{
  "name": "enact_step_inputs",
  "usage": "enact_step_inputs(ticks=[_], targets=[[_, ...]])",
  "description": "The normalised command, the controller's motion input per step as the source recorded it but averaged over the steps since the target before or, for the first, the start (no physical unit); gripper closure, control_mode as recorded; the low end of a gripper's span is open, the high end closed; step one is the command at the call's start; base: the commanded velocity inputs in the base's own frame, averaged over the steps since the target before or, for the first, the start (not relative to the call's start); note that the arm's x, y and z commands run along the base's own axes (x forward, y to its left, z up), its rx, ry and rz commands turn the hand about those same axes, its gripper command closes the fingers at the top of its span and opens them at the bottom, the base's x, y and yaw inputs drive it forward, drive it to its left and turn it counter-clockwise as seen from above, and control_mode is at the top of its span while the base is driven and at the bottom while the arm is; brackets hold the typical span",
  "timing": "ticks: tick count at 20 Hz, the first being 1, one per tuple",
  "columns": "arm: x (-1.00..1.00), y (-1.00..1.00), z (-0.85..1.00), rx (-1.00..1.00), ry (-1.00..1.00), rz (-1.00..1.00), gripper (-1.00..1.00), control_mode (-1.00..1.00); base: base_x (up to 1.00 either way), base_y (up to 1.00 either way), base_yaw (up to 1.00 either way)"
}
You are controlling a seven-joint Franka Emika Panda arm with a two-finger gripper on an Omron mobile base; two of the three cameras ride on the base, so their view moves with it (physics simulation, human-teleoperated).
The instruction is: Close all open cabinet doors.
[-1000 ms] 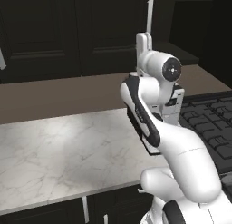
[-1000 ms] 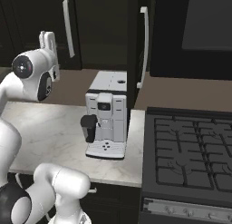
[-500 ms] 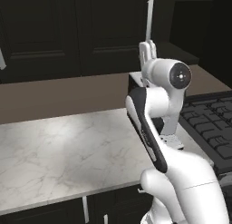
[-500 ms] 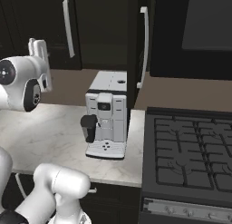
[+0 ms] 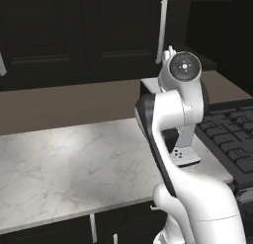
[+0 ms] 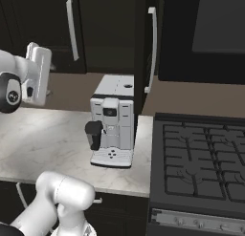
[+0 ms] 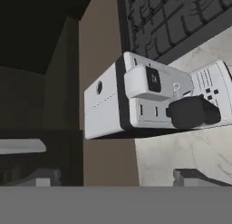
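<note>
The approach to an open door appears to be the step in hand. In the right base view one of the cabinet doors (image 6: 141, 44) is seen almost edge-on, standing out from the dark cabinet front above the counter, its slim silver handle (image 6: 151, 48) facing the stove (image 6: 201, 158). A second door (image 6: 48, 29) to its left lies flush and is judged closed. The white coffee machine (image 6: 113, 126) stands on the marble counter (image 6: 43, 139), just beside and below the projecting door.

The gripper (image 7: 115, 175) is seen in the hand view with its fingertips (image 7: 192, 177) set wide apart and nothing between them; the camera is rolled, so the coffee machine (image 7: 154, 100) lies sideways there. How far the door is swung out cannot be told exactly, since its face is dark against dark.

The next move calls for the open hand to be brought onto the door's outer face, clear of the coffee machine, and a steady push to be given until the door is shut.
</note>
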Motion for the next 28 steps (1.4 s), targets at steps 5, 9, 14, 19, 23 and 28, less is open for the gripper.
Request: enact_step_inputs(ticks=[5, 9, 14, 19, 23, 28], targets=[[-0.52, -0.37, -0.02, 0.00, 0.14, -0.30, -1.00, -1.00, 0.00, 0.00, 0.00], [-0.34, -0.50, -0.11, -0.01, 0.05, -0.33, -1.00, -1.00, 0.00, 0.00, 0.00], [-0.27, -0.52, -0.14, 0.00, 0.00, -0.37, -1.00, -1.00, 0.00, 0.00, 0.00], [-0.38, -0.33, -0.06, 0.00, 0.09, -0.35, -1.00, -1.00, 0.00, 0.00, 0.00], [-0.54, -0.17, -0.01, 0.00, 0.07, -0.36, -1.00, -1.00, 0.00, 0.00, 0.00], [-0.55, -0.10, 0.00, 0.01, 0.04, -0.35, -1.00, -1.00, 0.00, 0.00, 0.00]])
